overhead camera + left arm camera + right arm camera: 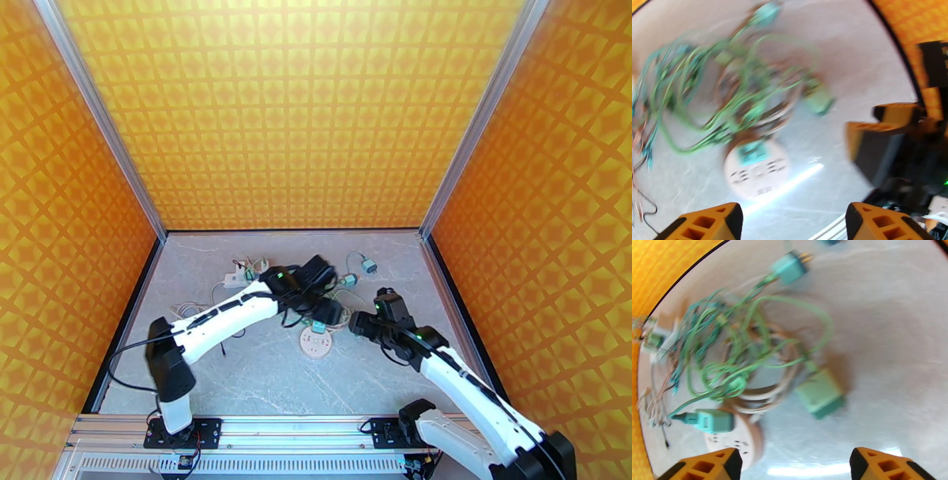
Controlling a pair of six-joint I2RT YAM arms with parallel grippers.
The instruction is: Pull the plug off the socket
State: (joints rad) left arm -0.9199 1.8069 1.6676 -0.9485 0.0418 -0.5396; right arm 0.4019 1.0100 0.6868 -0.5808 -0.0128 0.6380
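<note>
One plug matters here: the teal one seated in the round white socket, out in the middle of the table, at the near edge of a tangle of green wires. We judge the job is at the approach, since the plug is in and nothing is gripped.

From the left wrist we see the plug on the far part of the socket face, ahead of the left gripper, whose fingers stand wide apart and hold nothing. The right gripper is just as wide and empty too, with the socket off to its lower left and a loose plug nearer its centre line.

Next, we reckon, one gripper must close around the seated plug's body while the other pins the socket, which looks light enough to lift along with it.

Overhead, the left arm reaches forward and right over the wires. The right arm leans in from the right, its wrist near the socket. Both wrist views are blurred.
</note>
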